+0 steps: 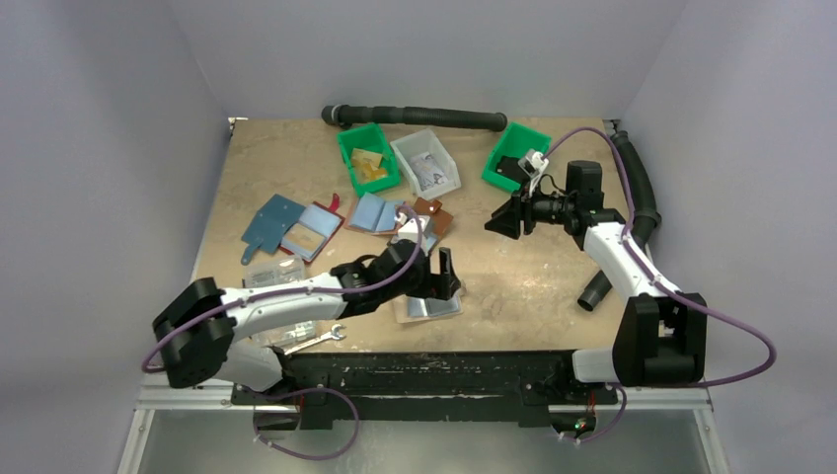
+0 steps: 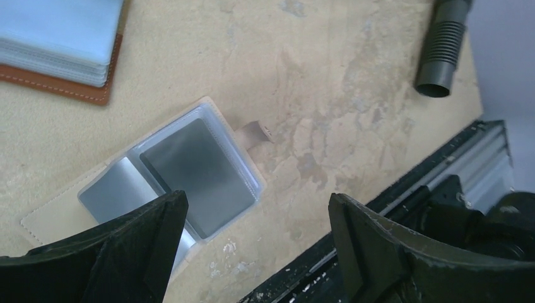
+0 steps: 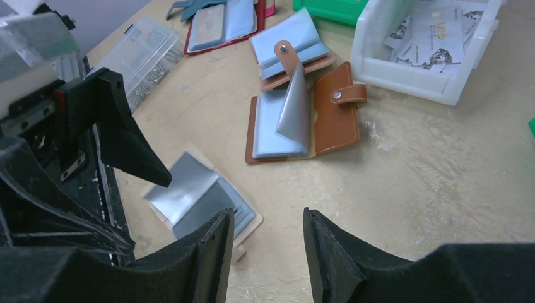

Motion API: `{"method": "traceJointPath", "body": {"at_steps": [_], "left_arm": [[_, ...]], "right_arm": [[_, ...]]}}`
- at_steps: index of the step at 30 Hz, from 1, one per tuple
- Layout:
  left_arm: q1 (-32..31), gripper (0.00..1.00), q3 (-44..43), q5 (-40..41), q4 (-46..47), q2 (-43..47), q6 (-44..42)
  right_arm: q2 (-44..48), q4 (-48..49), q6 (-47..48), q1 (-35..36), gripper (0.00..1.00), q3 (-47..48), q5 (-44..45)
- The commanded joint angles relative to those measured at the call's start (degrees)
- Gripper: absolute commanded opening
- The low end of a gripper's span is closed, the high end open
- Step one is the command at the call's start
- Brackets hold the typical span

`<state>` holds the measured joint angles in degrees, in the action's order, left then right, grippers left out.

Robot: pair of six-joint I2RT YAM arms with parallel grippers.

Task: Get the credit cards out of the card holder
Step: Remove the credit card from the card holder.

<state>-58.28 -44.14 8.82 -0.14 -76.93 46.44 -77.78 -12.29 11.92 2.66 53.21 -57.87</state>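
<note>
The card holder point(image 2: 57, 211) lies open and flat on the tabletop point(image 2: 353, 76), close to the front edge. The left tool point(image 2: 257, 199) hangs right over it. Its two fingers stand wide apart and hold nothing.

In the left wrist view the card holder is not in the middle of the gap. It lies off toward the left finger, and one corner is hidden under that finger. Its long side runs on a slant, from low on the left to high on the right. The dark grey card point(image 2: 199, 173) sits in a clear pocket, at the end nearer the gap.

The right tool point(image 3: 268, 213) is well apart, out over the middle of the tabletop. Its fingers are partway apart and hold nothing.

So the left tool is the nearer one. I think it needs to slide a bit toward the card and turn to match the slant before it can pinch the card's edge.
</note>
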Motion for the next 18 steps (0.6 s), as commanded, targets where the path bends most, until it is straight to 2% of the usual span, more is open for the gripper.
{"method": "traceJointPath", "body": {"at_steps": [1, 5, 8, 14, 18], "left_arm": [[-2.5, 0.88, -8.9, 11.8, -12.5, -6.5, 4.9], [-4.5, 0.83, -16.1, 16.6, -20.3, -14.2, 9.3], [-5.6, 0.7, -21.6, 17.2, -25.0, -19.5, 9.5], [-8.3, 0.69, -32.6, 20.8, -35.0, -29.2, 10.7], [-9.2, 0.68, -36.8, 22.5, -40.2, -33.6, 11.1]], "right_arm": [[-0.6, 2.6, 0.0, 0.3, 0.51, 0.7, -0.3], [-1.0, 2.1, 0.4, 0.3, 0.51, 0.7, 0.2], [-1.1, 1.8, 0.7, 0.3, 0.51, 0.9, 0.6], [-1.1, 1.0, 1.3, 0.3, 0.51, 1.3, 1.3], [-1.2, 0.8, 1.4, 0.3, 0.51, 1.4, 1.4]]}}
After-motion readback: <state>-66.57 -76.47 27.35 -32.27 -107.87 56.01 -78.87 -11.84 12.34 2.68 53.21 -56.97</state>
